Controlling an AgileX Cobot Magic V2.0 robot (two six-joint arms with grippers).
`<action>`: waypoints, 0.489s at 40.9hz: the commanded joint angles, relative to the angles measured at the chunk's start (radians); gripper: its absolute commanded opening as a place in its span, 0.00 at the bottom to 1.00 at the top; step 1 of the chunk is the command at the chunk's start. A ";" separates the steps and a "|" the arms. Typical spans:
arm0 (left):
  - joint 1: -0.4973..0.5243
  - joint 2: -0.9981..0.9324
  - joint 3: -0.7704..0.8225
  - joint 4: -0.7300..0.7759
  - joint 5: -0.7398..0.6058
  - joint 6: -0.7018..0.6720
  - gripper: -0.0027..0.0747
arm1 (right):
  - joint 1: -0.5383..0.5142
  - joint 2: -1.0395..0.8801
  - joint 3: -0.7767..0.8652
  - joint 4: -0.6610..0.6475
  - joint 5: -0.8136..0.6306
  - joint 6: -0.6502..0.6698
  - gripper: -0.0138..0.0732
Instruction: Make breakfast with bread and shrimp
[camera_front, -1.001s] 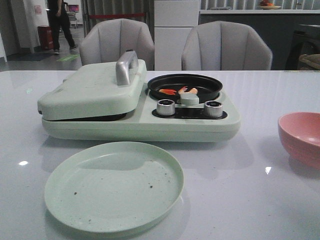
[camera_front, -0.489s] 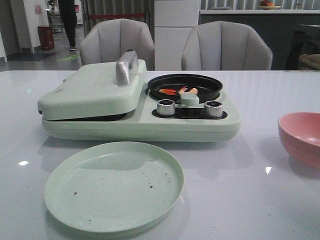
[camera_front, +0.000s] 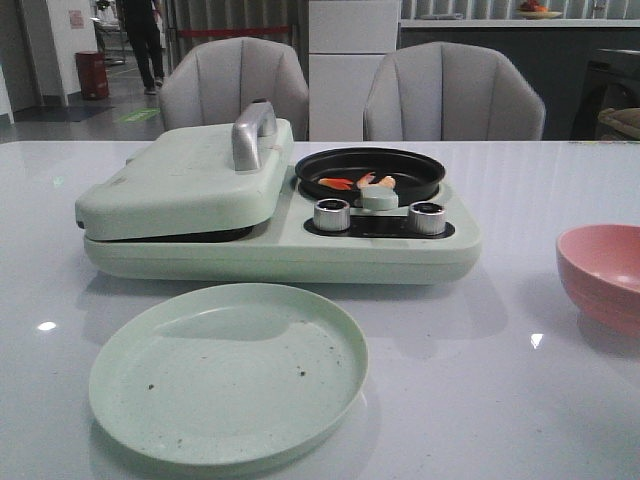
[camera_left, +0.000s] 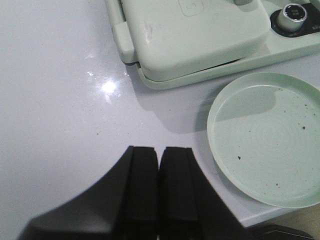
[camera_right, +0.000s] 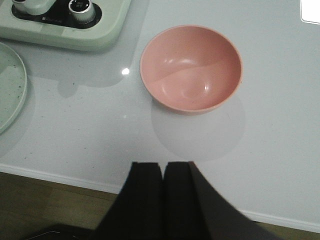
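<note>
A few orange-pink shrimp (camera_front: 358, 182) lie in the black round pan (camera_front: 415, 166) on the right half of the pale green breakfast maker (camera_front: 280, 250). Its lid (camera_front: 185, 175) with the silver handle (camera_front: 253, 132) is shut on the left half. No bread shows in any view. A pale green plate (camera_front: 228, 372) with dark crumbs lies in front of the maker and also shows in the left wrist view (camera_left: 270, 140). My left gripper (camera_left: 159, 150) is shut and empty above the table's near left edge. My right gripper (camera_right: 163, 165) is shut and empty above the near edge, short of the pink bowl (camera_right: 191, 67).
The pink bowl (camera_front: 602, 275) stands at the right of the white table (camera_front: 520, 400). Two silver knobs (camera_front: 332, 214) sit on the maker's front. Two grey chairs (camera_front: 452, 92) stand behind the table. A person walks in the far background at the left.
The person in the far background has walked further away. Nothing on the table has moved and neither arm has entered the front view.
</note>
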 joint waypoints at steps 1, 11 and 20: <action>0.001 -0.006 -0.026 0.000 -0.070 -0.010 0.16 | 0.001 0.002 -0.026 0.001 -0.067 -0.004 0.21; 0.001 -0.006 -0.026 0.000 -0.070 -0.010 0.16 | 0.001 0.002 -0.026 0.001 -0.067 -0.004 0.21; 0.087 -0.120 0.048 0.035 -0.180 -0.010 0.16 | 0.001 0.002 -0.026 0.001 -0.068 -0.004 0.21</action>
